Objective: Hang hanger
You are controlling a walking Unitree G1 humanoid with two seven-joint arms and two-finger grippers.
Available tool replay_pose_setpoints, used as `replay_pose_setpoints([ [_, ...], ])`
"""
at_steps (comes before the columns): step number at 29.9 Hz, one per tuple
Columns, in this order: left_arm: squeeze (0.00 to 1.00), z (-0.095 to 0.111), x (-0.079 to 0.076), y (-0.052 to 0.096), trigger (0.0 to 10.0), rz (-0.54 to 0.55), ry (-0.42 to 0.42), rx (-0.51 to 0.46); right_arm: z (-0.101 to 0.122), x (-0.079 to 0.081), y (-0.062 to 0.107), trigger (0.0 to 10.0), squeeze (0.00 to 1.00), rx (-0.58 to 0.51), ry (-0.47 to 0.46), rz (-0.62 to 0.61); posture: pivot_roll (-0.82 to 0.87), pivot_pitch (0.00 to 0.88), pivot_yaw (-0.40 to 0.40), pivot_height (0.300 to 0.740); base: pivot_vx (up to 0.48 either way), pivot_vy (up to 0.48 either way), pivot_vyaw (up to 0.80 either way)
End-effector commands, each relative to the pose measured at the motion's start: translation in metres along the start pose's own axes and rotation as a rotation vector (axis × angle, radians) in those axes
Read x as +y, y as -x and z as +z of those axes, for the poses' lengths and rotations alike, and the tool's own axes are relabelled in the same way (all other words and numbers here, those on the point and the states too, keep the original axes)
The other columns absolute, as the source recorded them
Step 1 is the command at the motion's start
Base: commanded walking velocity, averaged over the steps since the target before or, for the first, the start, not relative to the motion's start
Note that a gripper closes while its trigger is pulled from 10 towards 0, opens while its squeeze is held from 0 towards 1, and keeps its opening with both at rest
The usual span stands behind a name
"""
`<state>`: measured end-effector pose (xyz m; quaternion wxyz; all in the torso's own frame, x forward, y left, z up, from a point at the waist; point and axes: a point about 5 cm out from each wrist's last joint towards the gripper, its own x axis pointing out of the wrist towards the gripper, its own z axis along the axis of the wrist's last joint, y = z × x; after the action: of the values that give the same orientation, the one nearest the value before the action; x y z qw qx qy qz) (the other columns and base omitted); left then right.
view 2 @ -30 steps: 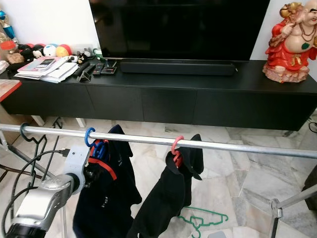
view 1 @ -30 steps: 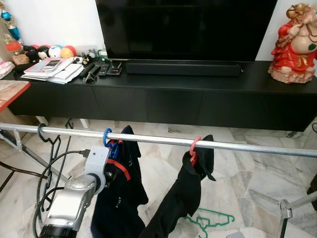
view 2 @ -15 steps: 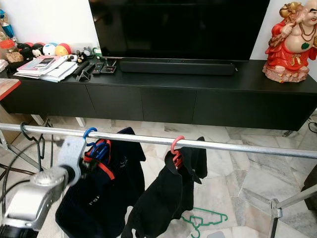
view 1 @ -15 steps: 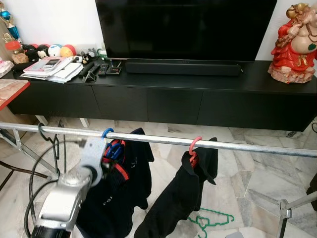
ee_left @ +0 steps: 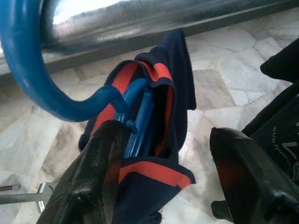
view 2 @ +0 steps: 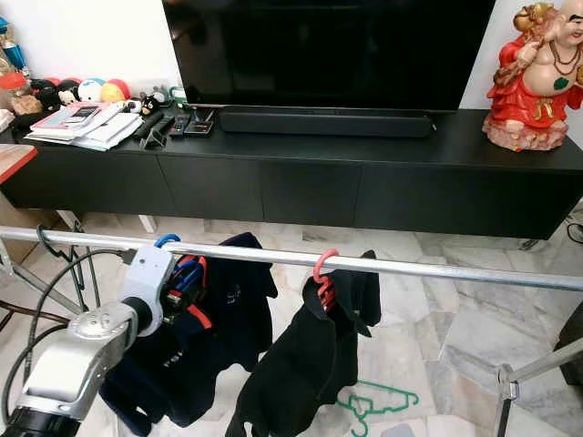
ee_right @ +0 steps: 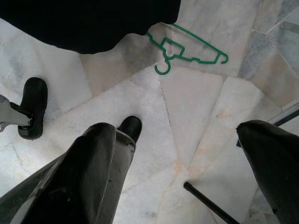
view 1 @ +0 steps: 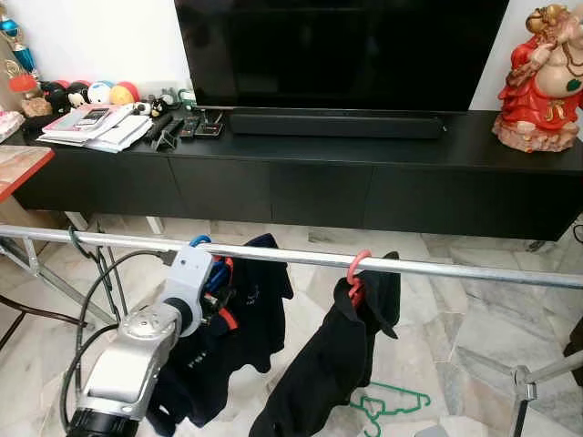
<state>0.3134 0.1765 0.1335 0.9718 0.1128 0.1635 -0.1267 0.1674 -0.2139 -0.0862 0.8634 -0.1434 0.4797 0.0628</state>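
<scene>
A blue hanger (ee_left: 32, 88) has its hook over the steel rail (view 1: 437, 267) and carries a navy garment with a red collar (view 1: 246, 309). My left gripper (ee_left: 173, 186) is just below the rail at the hanger's neck. It is open, and the blue neck lies against one finger (ee_left: 93, 177). Further right on the rail, a pink hanger (view 1: 357, 266) holds a black garment (view 1: 337, 355). My right gripper (ee_right: 187, 172) hangs open low over the marble floor, with a green hanger (ee_right: 187, 46) lying on the floor beyond it.
A thin black hanger (view 1: 82, 248) hooks the rail's left end. A low black TV cabinet (view 1: 319, 182) behind the rail holds papers, remotes and a red statue (view 1: 542, 77). A rack leg (view 1: 537, 373) angles across the floor at the right. Cables loop beside my left arm.
My left arm has risen toward the rail. The navy garment has swung and spread out sideways. The black garment sways slightly.
</scene>
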Motion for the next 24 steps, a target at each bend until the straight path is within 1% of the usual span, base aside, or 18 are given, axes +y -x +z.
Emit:
replay_pose_setpoints([
  [1,0.00,0.000,0.000,-0.002,10.0,0.011,-0.013,-0.005,-0.005,0.001,0.001,10.0,0.00,0.018,0.006,0.007,0.04,0.083,0.010,0.740,0.000,0.000,0.00],
  [4,0.00,0.002,0.002,-0.004,10.0,0.037,0.021,-0.026,-0.005,0.001,0.001,10.0,0.00,0.018,0.008,0.008,0.04,0.086,0.008,0.740,0.000,0.000,0.00],
  [7,0.00,0.009,0.003,-0.006,10.0,0.054,0.026,-0.078,-0.005,0.001,0.001,10.0,0.00,0.018,0.011,0.008,0.04,0.086,0.007,0.740,0.000,0.000,0.00],
  [8,0.00,0.011,0.004,-0.006,10.0,0.059,0.043,-0.090,-0.005,0.001,0.001,10.0,0.00,0.018,0.011,0.007,0.04,0.086,0.007,0.740,0.000,0.000,0.00],
  [10,0.00,0.012,0.005,-0.006,10.0,0.067,0.057,-0.094,-0.006,0.001,0.001,10.0,0.00,0.018,0.011,0.007,0.04,0.085,0.007,0.740,0.000,0.000,0.00],
  [11,0.00,0.013,0.008,-0.007,10.0,0.087,0.044,-0.098,-0.005,0.001,0.001,10.0,0.00,0.018,0.012,0.007,0.04,0.085,0.008,0.740,0.000,0.000,0.00],
  [13,0.00,0.010,0.014,-0.007,10.0,0.128,0.048,-0.076,-0.005,0.001,0.001,10.0,0.00,0.019,0.013,0.008,0.04,0.085,0.007,0.740,0.000,0.000,0.00],
  [14,0.00,0.006,0.020,-0.007,10.0,0.169,0.057,-0.049,-0.005,0.001,0.001,10.0,0.00,0.018,0.014,0.008,0.04,0.084,0.008,0.740,0.000,0.000,0.00],
  [17,0.00,-0.001,0.028,-0.007,10.0,0.230,0.073,-0.003,-0.005,0.001,0.001,10.0,0.00,0.018,0.016,0.009,0.04,0.084,0.008,0.740,0.000,0.000,0.00],
  [20,0.00,-0.003,0.031,-0.006,10.0,0.250,0.083,0.000,-0.005,0.001,0.001,10.0,0.00,0.018,0.017,0.009,0.04,0.085,0.006,0.740,0.000,0.000,0.00],
  [22,0.00,0.000,0.030,-0.006,10.0,0.246,0.097,-0.019,-0.005,0.001,0.001,10.0,0.00,0.018,0.017,0.008,0.04,0.084,0.006,0.740,0.000,0.000,0.00],
  [24,0.00,0.007,0.027,-0.005,10.0,0.210,0.109,-0.058,-0.005,0.001,0.001,10.0,0.00,0.018,0.018,0.007,0.04,0.085,0.006,0.740,0.000,0.000,0.00],
])
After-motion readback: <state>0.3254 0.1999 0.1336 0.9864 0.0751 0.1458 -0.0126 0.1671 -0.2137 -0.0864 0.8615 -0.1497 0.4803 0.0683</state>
